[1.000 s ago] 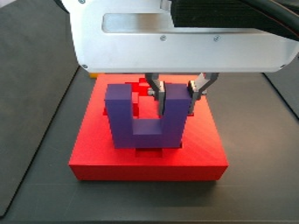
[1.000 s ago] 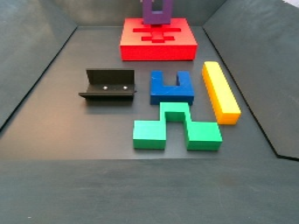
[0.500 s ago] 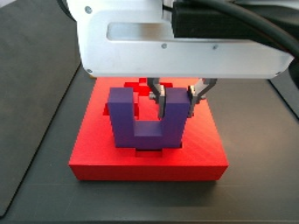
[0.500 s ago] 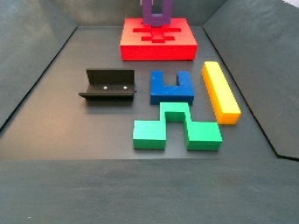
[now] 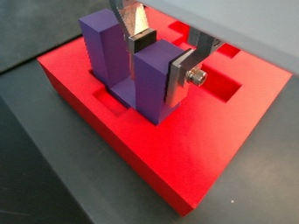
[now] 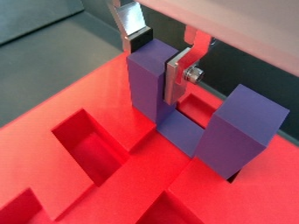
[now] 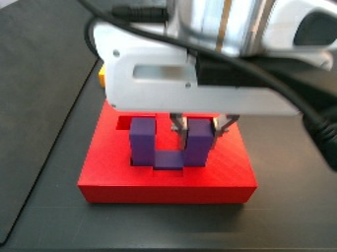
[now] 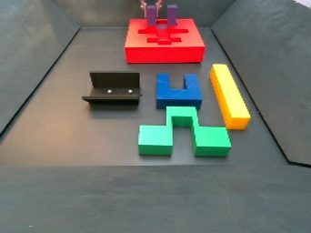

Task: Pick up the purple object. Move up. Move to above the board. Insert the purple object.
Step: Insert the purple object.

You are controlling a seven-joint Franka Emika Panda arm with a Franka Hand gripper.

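Note:
The purple object stands upright in the red board, prongs up and its bar sunk in a recessed slot, in both wrist views. My gripper is shut on one prong, a silver finger flat against its side and a dark pad on the opposite face. In a side view the gripper hangs under the white arm body, straddling one prong of the purple object over the board. From the far side view only the prong tops show above the board.
On the grey floor in front of the board stand the dark fixture, a blue notched block, a yellow bar and a green notched block. Sloped dark walls border the floor.
The purple object has come down with the gripper and now sits lower in the board's slot. The arm body sits lower and nearer the board.

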